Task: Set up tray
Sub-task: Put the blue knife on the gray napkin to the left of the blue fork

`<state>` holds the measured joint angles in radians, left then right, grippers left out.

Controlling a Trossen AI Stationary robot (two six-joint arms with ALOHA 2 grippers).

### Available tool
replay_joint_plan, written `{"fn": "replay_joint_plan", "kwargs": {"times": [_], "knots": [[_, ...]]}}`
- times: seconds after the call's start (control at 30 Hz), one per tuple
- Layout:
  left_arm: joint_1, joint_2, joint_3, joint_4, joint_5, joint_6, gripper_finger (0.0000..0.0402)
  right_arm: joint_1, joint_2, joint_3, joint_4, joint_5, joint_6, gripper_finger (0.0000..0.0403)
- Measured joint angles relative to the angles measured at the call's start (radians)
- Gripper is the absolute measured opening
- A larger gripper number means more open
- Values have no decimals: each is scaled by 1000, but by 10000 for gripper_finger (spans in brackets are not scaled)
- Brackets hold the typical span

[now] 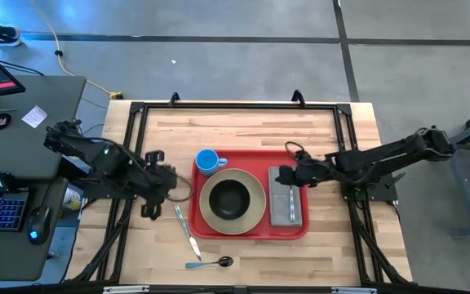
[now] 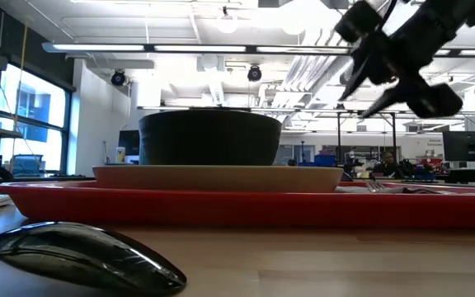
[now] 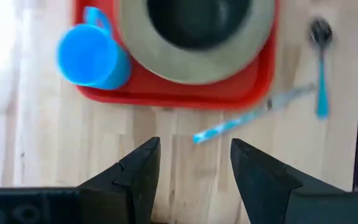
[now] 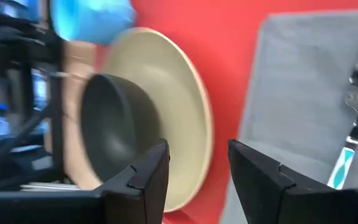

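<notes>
Your large flat red plastic tray (image 1: 251, 231) lay near the middle of the pale wooden desk (image 1: 243, 122), its long side running left to right in the high view. On it sat a round beige plate (image 1: 255, 214) carrying a dark bowl (image 1: 230, 198), with a bright blue plastic cup (image 1: 208, 161) on the tray's far left corner and a folded grey cloth napkin (image 1: 281, 208) on its right part. A fork with a light blue handle (image 4: 347, 155) lay on the napkin.

Your right tool (image 1: 290, 176) hung above the napkin's far end, clear of it in the low view, its fingers (image 4: 142, 180) parted with nothing between them. Your left tool (image 1: 170, 181) waited over bare wood just left of the tray, its fingers (image 3: 135, 177) also spread and holding nothing.

Off the tray, on the desk near its left front corner, you had a knife with a light blue handle (image 1: 186, 233) lying at a slant, and a spoon with a dark bowl and blue handle (image 1: 210, 263) just in front of the tray's near rim.
</notes>
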<state>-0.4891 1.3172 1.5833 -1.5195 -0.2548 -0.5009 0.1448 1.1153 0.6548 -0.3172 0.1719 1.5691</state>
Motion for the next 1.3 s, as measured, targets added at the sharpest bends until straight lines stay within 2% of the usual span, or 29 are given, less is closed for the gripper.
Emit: {"fn": "replay_joint_plan", "kwargs": {"times": [0.23,0.43,0.5,0.63,0.77,0.93,1.17,1.3], "knots": [[-80,-37,-274,134,93,154,227,13,-131,0,0,60,-57,156],[-136,-36,-488,422,92,257,227,52,-176,0,0,73,-109,156],[-134,-31,-553,514,91,307,227,69,-176,0,-1,71,-107,156],[-123,-30,-667,580,78,420,227,99,-168,0,-1,58,-71,156],[-84,-29,-781,658,159,520,227,126,-167,0,-1,57,-32,156],[-63,-29,-865,749,167,558,227,172,-167,0,7,66,14,156],[-19,-28,-880,841,138,616,227,232,-167,0,67,112,28,156],[2,1,-880,844,170,662,227,238,-167,0,107,117,28,156]]}}
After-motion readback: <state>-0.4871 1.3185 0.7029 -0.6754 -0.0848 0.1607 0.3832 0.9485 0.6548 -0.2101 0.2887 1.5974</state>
